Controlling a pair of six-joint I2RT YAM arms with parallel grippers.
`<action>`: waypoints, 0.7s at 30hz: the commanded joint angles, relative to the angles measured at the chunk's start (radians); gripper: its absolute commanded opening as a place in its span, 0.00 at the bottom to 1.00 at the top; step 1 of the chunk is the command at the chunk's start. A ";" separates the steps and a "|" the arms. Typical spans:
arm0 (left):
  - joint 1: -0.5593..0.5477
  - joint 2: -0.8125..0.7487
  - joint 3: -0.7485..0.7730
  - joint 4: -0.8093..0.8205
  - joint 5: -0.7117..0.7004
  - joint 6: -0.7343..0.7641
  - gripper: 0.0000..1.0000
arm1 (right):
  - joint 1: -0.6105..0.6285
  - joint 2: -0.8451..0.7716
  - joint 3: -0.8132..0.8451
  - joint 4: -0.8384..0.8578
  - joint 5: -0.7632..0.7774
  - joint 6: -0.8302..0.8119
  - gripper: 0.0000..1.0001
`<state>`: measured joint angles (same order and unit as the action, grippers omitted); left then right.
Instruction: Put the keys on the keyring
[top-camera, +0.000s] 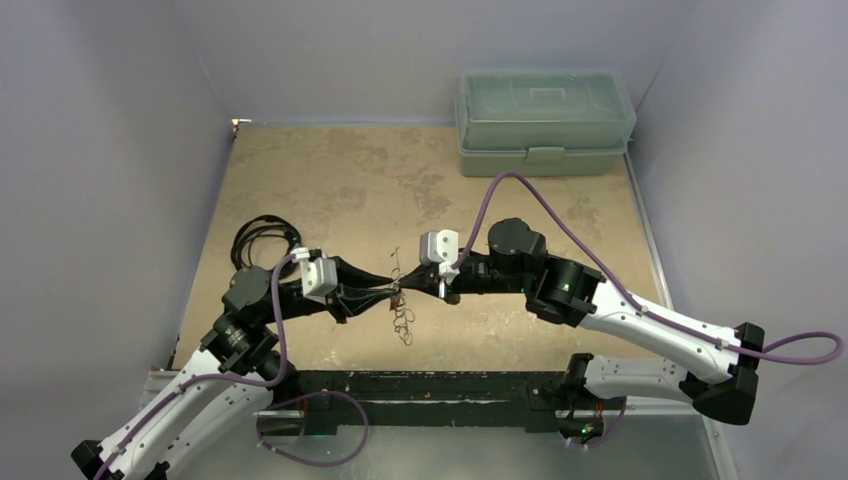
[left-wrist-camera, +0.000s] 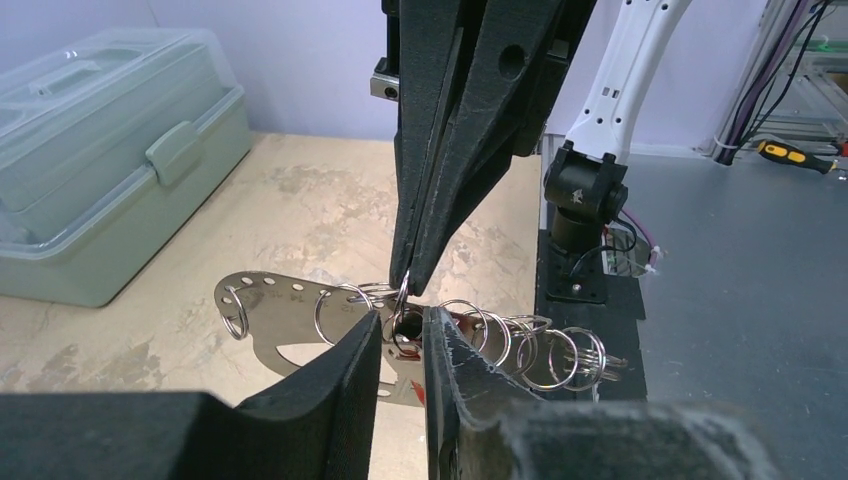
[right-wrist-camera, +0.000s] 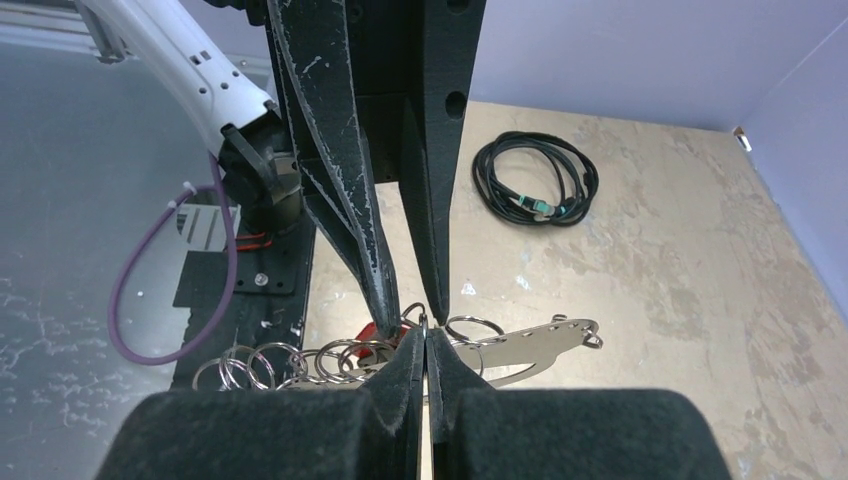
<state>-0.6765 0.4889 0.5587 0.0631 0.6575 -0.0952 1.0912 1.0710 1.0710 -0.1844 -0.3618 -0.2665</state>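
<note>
The keyring (top-camera: 403, 322) hangs above the table between both grippers: a flat silver plate with holes (left-wrist-camera: 270, 310) and a string of thin wire rings (left-wrist-camera: 545, 345). My right gripper (right-wrist-camera: 425, 340) is shut on one wire ring, which stands up between its tips. In the left wrist view it comes down from above (left-wrist-camera: 408, 285). My left gripper (left-wrist-camera: 402, 325) faces it, jaws a little apart, with a ring and part of the plate in the gap. The key's red head (right-wrist-camera: 372, 330) shows beside one left fingertip (right-wrist-camera: 385, 318); whether it is pinched I cannot see.
A pale green lidded plastic box (top-camera: 545, 120) stands at the back right. A coiled black cable (top-camera: 262, 238) lies on the table behind the left arm. The black base rail (top-camera: 420, 392) runs along the near edge. Walls close in both sides.
</note>
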 joint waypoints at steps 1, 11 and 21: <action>0.002 0.005 0.006 0.042 0.021 -0.017 0.20 | 0.003 -0.017 -0.003 0.088 -0.045 0.019 0.00; 0.001 0.002 0.005 0.046 0.024 -0.015 0.12 | 0.003 -0.001 -0.007 0.100 -0.079 0.023 0.00; 0.001 -0.013 0.001 0.050 0.035 0.001 0.00 | 0.003 0.006 -0.012 0.105 -0.070 0.026 0.00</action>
<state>-0.6765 0.4889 0.5583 0.0624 0.6785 -0.0952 1.0901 1.0798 1.0626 -0.1341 -0.4122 -0.2535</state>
